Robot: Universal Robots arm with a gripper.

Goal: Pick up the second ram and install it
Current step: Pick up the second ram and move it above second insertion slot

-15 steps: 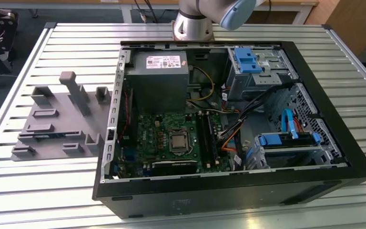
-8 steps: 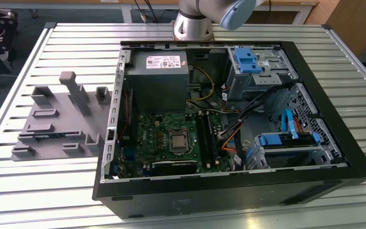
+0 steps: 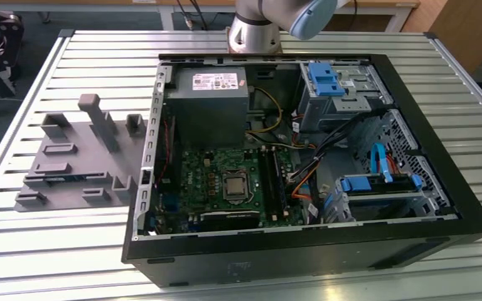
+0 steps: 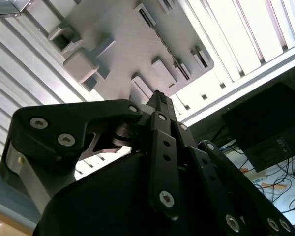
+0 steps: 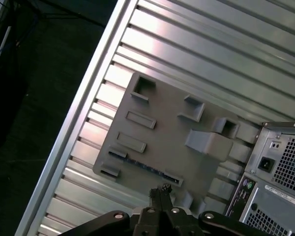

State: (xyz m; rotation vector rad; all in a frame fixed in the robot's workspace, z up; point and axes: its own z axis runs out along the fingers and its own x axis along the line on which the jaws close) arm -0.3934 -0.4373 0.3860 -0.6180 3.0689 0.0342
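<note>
Second ram [image 5: 143,167] in slot of grey holder [image 5: 172,132]; tool [image 5: 161,189] overhead, closed, empty.

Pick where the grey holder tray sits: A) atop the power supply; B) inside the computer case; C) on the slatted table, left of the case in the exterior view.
C: the grey holder tray lies on the slatted table outside the open computer case.

— We see our arm [image 3: 253,31] as a silver-grey tube capped by a pale blue joint cover [image 3: 312,15].
— And our gripper [image 4: 160,98] is matte black, with flat linkage bars, rounded knuckles and silver screws [image 4: 166,198] set along them. There is perhaps bare metal behind one link.
</note>
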